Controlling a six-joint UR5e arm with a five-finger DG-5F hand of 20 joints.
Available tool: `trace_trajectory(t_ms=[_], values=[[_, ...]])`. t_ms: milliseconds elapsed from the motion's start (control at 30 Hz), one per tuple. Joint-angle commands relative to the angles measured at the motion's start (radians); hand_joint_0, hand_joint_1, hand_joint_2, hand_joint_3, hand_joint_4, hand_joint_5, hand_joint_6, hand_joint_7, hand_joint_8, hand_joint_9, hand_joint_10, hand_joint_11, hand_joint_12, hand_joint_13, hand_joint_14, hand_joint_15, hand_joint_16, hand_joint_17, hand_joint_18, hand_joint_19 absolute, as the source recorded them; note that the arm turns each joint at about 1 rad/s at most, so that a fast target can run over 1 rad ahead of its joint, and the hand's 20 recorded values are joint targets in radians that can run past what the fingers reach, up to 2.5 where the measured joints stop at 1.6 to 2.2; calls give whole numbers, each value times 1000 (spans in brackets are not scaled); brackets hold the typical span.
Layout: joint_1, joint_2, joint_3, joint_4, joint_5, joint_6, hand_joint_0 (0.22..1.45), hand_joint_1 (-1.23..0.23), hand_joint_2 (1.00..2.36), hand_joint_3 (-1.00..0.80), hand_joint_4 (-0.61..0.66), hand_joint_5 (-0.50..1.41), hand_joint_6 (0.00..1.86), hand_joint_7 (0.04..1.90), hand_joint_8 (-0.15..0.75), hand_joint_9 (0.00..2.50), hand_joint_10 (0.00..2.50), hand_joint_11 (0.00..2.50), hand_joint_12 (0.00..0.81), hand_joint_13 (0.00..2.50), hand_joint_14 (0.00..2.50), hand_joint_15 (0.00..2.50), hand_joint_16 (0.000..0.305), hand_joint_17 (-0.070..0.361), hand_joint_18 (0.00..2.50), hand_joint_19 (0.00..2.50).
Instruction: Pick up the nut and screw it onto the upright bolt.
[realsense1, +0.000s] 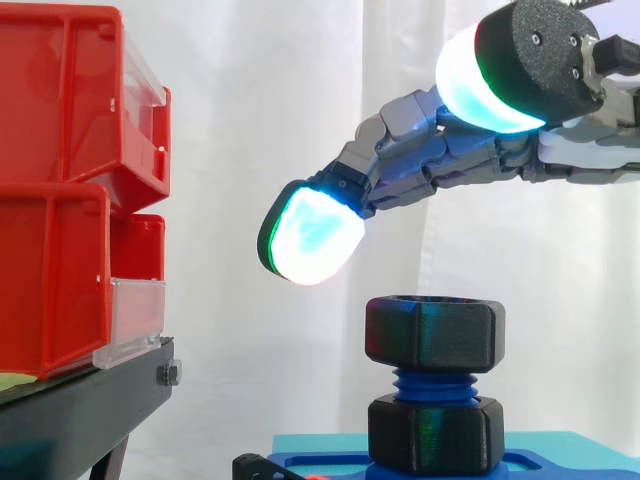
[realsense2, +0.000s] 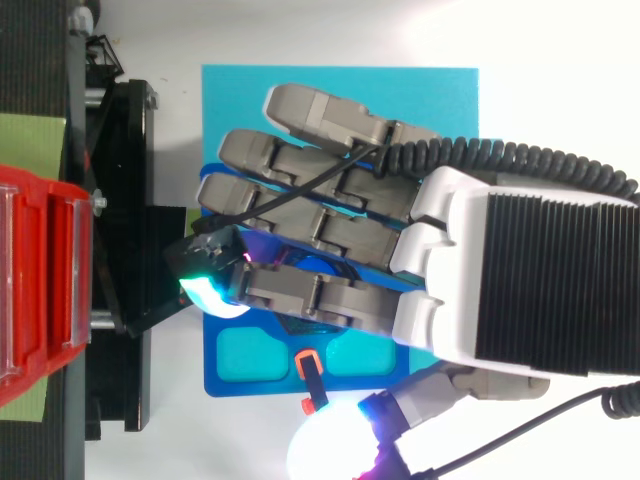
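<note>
**Open hand poised above a nut seated on the bolt**

*Side view.* The black hexagonal plastic nut (realsense1: 435, 335) sits level on the top threads of the blue threaded upright bolt (realsense1: 432, 384). The bolt rises from a second black hexagonal collar (realsense1: 435, 432) on a blue base plate (realsense1: 325, 465). The hand (realsense1: 440, 150) enters from 3 o'clock with its fingers stretched out and relaxed, holding nothing. One glowing fingertip (realsense1: 312, 236) hangs at 10 o'clock of the nut, apart from it. The thumb pad (realsense1: 480, 85) is at 1 o'clock, well above. Red plastic bins (realsense1: 60, 200) on a black stand (realsense1: 90, 400) lie at 9 o'clock.

*Top view.* The hand (realsense2: 520, 280) reaches toward 9 o'clock over the base plate (realsense2: 215, 375), fingers side by side.

*Judgement.* The nut appears started, with bare thread below it, so turning it down is probably the step in hand. To do this well, lower the pads onto opposite flats, grip lightly, keep the nut level, and rotate about the bolt's axis. A tilted pinch risks cross-threading.
</note>
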Motion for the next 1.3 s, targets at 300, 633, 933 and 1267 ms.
trace_trajectory(t_ms=[300,633,933,1267], values=[[0,0,0,-37,0,3,490,18,1000,-500,166,-167,502,746,218,269,0,0,347,126,0,0,43,97,0,0],[-4,0,0,-53,-3,3,493,6,1000,-500,183,-154,503,797,225,283,0,0,347,143,0,0,43,96,0,0],[-12,2,0,-57,-7,3,499,-11,1000,-500,219,-133,504,923,235,334,0,0,341,188,0,0,41,92,0,0],[-38,2,0,-78,-21,3,509,-74,1000,-500,233,-93,503,1191,252,448,0,0,318,295,0,0,36,82,0,0]])
